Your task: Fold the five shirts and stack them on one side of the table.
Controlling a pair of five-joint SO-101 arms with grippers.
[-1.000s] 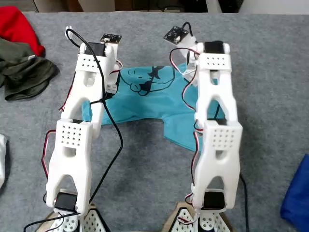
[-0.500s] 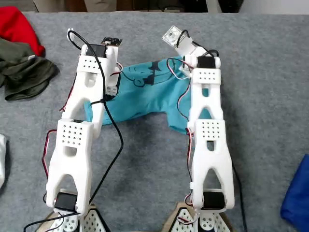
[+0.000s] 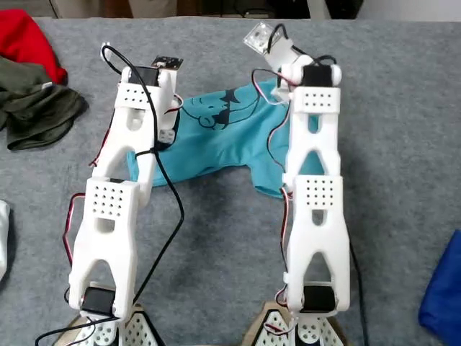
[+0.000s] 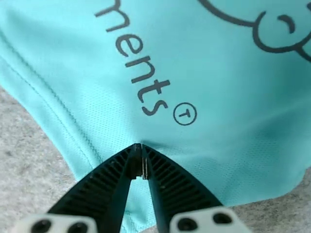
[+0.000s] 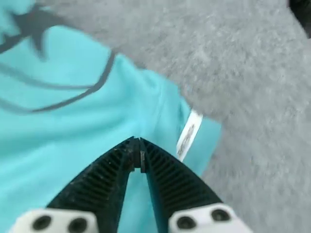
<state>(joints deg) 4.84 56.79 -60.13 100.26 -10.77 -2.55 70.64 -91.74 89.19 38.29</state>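
A turquoise shirt (image 3: 216, 140) with a dark print lies bunched on the grey table between the two arms. My left gripper (image 4: 141, 160) is shut on the turquoise shirt (image 4: 204, 73), pinching a fold just below the printed lettering. My right gripper (image 5: 140, 154) is shut on the turquoise shirt (image 5: 58, 131) near its white label (image 5: 187, 133), at the far right corner of the cloth. In the high view the left arm's wrist (image 3: 148, 90) stands over the shirt's left edge and the right arm's wrist (image 3: 306, 83) over its right edge.
A red shirt (image 3: 25, 40) and a dark olive shirt (image 3: 36, 108) lie heaped at the far left. A blue shirt (image 3: 441, 288) shows at the right edge, a white cloth (image 3: 3, 238) at the left edge. Grey table (image 3: 403, 144) lies open to the right.
The right arm has swung left and then farther back, dragging the shirt's right side with it. The shirt went from spread flat to bunched and narrower. The left arm has kept still.
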